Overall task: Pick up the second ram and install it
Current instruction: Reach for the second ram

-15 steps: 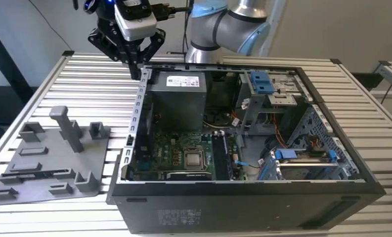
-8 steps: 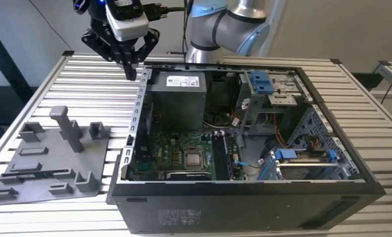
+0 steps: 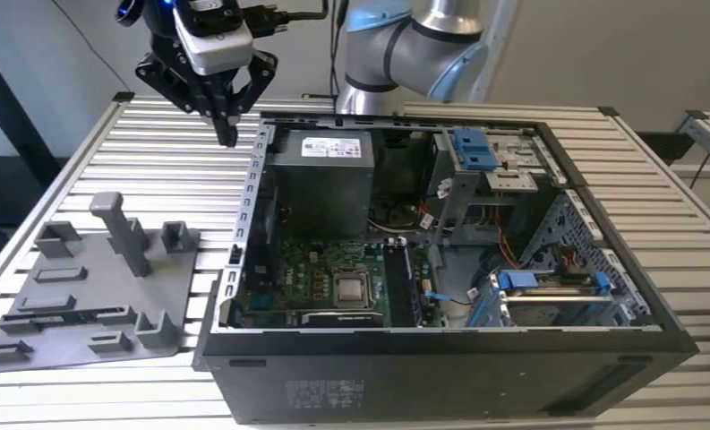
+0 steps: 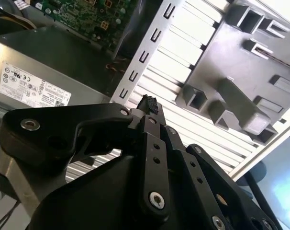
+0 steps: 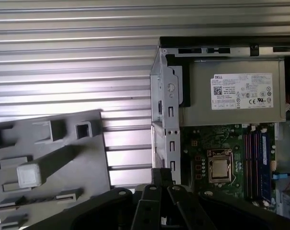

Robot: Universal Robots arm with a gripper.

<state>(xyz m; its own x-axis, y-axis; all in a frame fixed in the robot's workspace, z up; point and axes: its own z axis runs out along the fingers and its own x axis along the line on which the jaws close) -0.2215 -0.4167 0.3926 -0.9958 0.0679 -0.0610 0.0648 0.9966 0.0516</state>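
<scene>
In the exterior view the end effector (image 3: 226, 133) hangs over the slatted desk (image 3: 151, 188). Its fingers are drawn together to a narrow point aimed straight down, near the far corner of the open computer case (image 3: 450, 376) but apart from it. The case holds a grey power supply (image 3: 319, 170), a green motherboard (image 3: 312, 269) and long black memory slots (image 3: 399, 279). On the exterior view's left the grey fixture plate (image 3: 98, 287) lies flat on the desk. A long dark strip in its near part looks like the second ram (image 3: 74, 315), though I cannot be certain. The arm (image 3: 414, 45) stands behind the case, its wrist reaching toward the exterior view's left. In the second wrist view the end effector (image 4: 147, 103) has its tips meeting above the slats, between the case wall and the fixture plate (image 4: 221, 52). In the first wrist view the end effector (image 5: 161, 175) sits between the fixture plate (image 5: 92, 163) and the case, with the power supply (image 5: 231, 96) and motherboard (image 5: 207, 143) beyond.
</scene>
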